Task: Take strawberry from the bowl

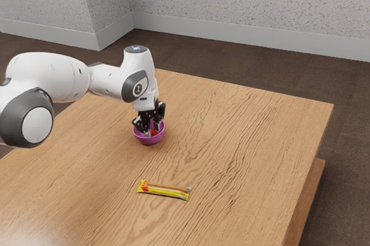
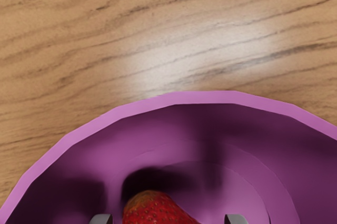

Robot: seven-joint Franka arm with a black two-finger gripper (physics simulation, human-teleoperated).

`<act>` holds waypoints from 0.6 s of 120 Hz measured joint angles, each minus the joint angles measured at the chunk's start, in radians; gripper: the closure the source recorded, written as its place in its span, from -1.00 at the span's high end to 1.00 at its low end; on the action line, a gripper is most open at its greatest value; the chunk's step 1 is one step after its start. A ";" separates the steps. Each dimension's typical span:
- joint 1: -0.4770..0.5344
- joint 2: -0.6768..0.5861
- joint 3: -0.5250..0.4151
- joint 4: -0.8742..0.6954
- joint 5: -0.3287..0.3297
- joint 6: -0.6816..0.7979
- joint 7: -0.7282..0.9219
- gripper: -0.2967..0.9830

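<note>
Gripper [image 1: 153, 130] stood spread over the bowl [image 2: 205, 97], toward the exterior view's left, astride the strawberry [image 2: 155, 211] inside, which was probably light, easily bruised and best pinched gently across its middle.

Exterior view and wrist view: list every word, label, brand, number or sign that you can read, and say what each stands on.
Yellow snack wrapper: red marking near one end, too small to read.
White arm: small mark on the joint near the hand, too small to read.
Purple bowl and strawberry: none seen.
Nothing can be quoted.
</note>
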 joint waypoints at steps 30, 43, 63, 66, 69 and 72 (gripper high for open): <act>0.005 0.005 0.000 -0.001 -0.033 0.012 -0.002 -0.24; 0.005 -0.002 0.001 -0.001 -0.043 0.016 -0.005 -0.34; -0.006 -0.119 0.000 -0.088 -0.051 0.022 -0.013 -0.43; -0.012 -0.152 0.000 -0.107 -0.051 0.022 -0.015 -0.44; -0.021 -0.188 0.000 -0.125 -0.052 0.021 -0.017 -0.45; -0.032 -0.220 0.001 -0.137 -0.052 0.019 -0.019 -0.45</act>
